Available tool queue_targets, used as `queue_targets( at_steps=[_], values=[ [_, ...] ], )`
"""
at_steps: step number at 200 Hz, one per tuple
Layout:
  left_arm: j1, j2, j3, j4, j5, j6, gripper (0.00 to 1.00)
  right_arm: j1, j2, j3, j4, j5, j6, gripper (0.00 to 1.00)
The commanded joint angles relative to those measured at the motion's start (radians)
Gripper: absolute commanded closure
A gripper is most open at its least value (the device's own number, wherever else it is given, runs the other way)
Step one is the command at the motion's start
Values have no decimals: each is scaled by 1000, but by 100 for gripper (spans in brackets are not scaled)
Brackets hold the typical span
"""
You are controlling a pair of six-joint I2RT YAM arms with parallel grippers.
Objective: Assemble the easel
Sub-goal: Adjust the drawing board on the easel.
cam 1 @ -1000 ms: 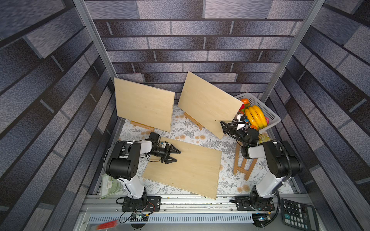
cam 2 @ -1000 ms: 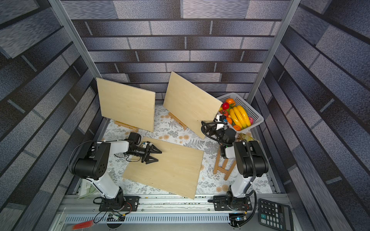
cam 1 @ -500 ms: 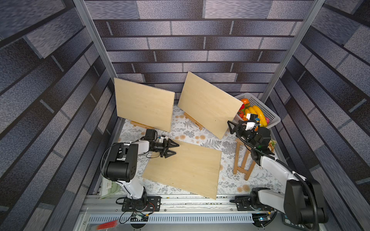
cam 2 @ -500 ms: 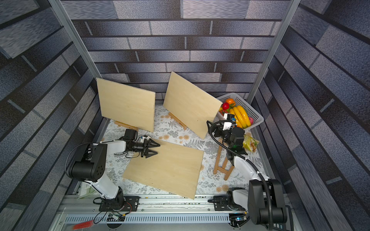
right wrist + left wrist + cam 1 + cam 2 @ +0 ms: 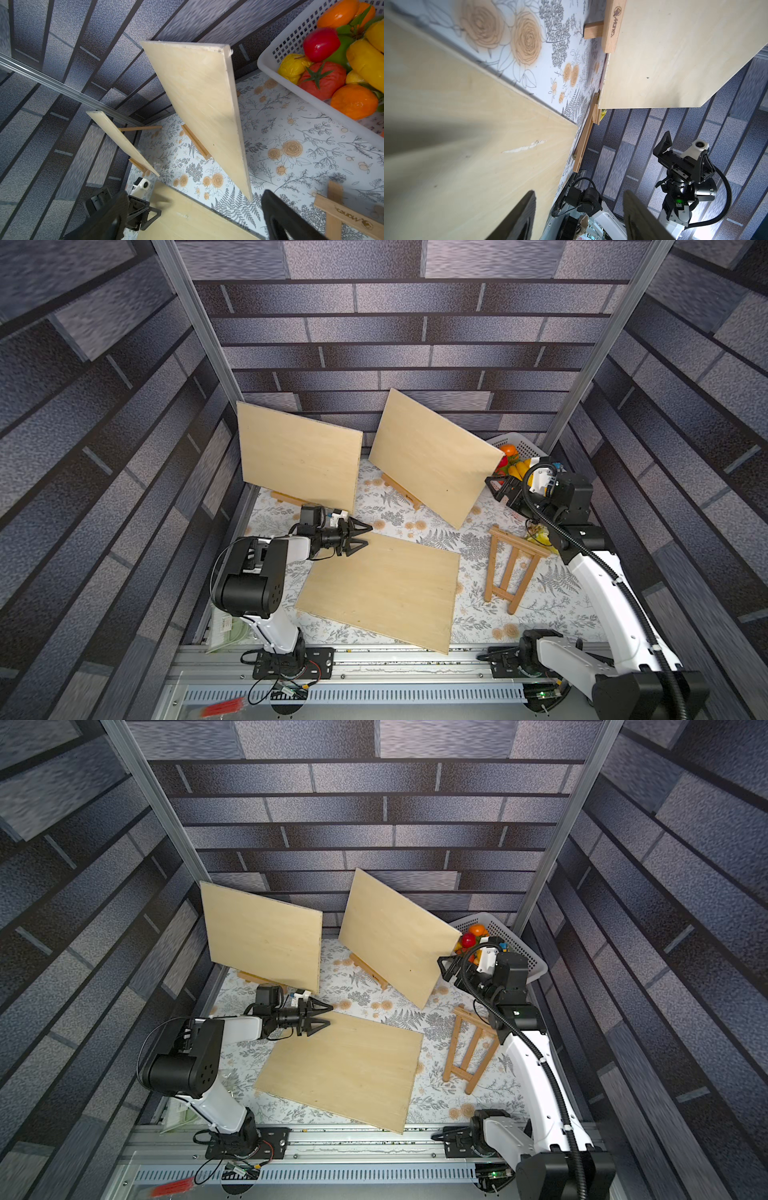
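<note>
The easel frame (image 5: 509,570) lies flat on the counter (image 5: 482,614), on the right side, with nothing gripping it. Just beside it lies the flat board (image 5: 382,589), also free.

The right end effector (image 5: 493,490) hangs above the counter with its jaws wide apart and empty, close to the edge of the right standing board (image 5: 432,456) and near the fruit basket (image 5: 517,436). The left end effector (image 5: 368,535) hovers at the far corner of the flat board, jaws partly apart and holding nothing.

I judge that the step in hand is to raise the frame first. The right arm should descend away from the standing board, so that it does not push it off its support. It should then close across one thin rail near the top bar and tilt the frame upright slowly. The flat board is thin and wide, so the left arm probably needs to lift it by an edge.
</note>
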Motion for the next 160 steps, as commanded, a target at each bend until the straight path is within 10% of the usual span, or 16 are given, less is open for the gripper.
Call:
queue_targets(
  at_steps=[1,160],
  values=[
    [-7,6,-6,136,-7,-75,32,-41,83,77,-136,-82,15,2],
    [70,-106,72,-267,30,154,32,-109,387,-11,520,-383,-142,35]
  ],
)
